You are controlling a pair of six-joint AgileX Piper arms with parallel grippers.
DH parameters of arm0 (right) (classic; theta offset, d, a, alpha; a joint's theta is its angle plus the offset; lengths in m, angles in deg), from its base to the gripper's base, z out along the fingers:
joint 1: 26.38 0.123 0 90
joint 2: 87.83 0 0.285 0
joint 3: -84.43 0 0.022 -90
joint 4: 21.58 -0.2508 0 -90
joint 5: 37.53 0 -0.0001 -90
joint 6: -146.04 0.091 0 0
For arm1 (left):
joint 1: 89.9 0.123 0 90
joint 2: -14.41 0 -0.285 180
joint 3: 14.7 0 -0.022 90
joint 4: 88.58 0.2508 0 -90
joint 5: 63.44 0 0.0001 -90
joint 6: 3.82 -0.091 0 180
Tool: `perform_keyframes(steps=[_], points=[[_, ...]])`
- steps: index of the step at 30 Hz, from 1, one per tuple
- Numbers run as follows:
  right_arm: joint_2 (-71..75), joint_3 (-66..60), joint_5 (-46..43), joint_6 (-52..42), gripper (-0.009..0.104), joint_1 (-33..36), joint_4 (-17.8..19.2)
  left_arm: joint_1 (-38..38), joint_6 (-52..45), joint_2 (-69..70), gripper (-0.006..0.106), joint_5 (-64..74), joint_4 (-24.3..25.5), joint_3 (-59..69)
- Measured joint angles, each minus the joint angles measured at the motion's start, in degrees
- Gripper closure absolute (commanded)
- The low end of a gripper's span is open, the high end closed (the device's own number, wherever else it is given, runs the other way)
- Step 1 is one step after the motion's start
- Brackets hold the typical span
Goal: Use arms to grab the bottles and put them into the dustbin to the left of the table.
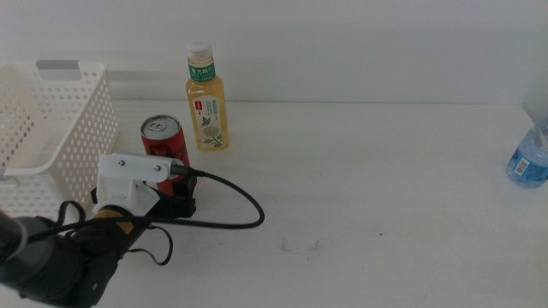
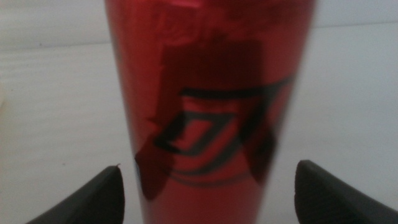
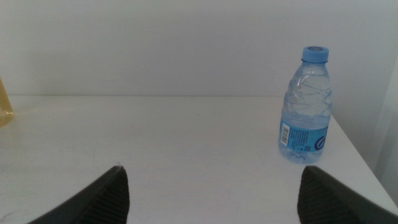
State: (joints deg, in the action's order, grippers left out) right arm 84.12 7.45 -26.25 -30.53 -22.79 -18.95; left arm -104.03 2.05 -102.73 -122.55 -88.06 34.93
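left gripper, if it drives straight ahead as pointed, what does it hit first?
The red can. In the left wrist view it fills the space right ahead of the left gripper, centred between the open jaws. The middle view agrees; whether the jaws already touch it is unclear.

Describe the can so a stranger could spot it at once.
Find the white basket at the table's left. The can stands just right of it, between the left gripper's open jaws. Unlike the taller yellow bottle behind, it is red, short and metal-topped.

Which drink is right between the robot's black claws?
The red soda can, standing between the left gripper's open jaws. The yellow tea bottle stands behind it, and the blue-capped water bottle is far off.
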Motion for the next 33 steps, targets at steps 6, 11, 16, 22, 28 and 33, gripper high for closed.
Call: perform_keyframes(steps=[6,11,16,22,28,33], points=[[0.0,0.0,0.0,0.0,0.007,0.0,0.0,0.0,0.0,-4.7,0.007,0.1,-1.5,-5.5],[0.0,0.0,0.0,0.0,0.007,0.0,0.0,0.0,0.0,-7.3,0.007,0.1,-1.9,-9.0],[0.0,0.0,0.0,0.0,0.007,0.0,0.0,0.0,-0.7,-8.5,0.033,0.2,-2.1,-11.3],[0.0,0.0,0.0,0.0,0.007,0.0,0.0,0.0,-1.7,-5.6,0.087,2.6,-0.5,-9.3],[0.0,0.0,0.0,0.0,0.007,0.0,0.0,-0.1,1.9,9.5,0.102,19.2,6.4,-5.9],[0.0,0.0,0.0,0.0,0.007,0.0,0.0,-0.1,12.0,27.0,0.102,43.6,15.3,-8.1]])
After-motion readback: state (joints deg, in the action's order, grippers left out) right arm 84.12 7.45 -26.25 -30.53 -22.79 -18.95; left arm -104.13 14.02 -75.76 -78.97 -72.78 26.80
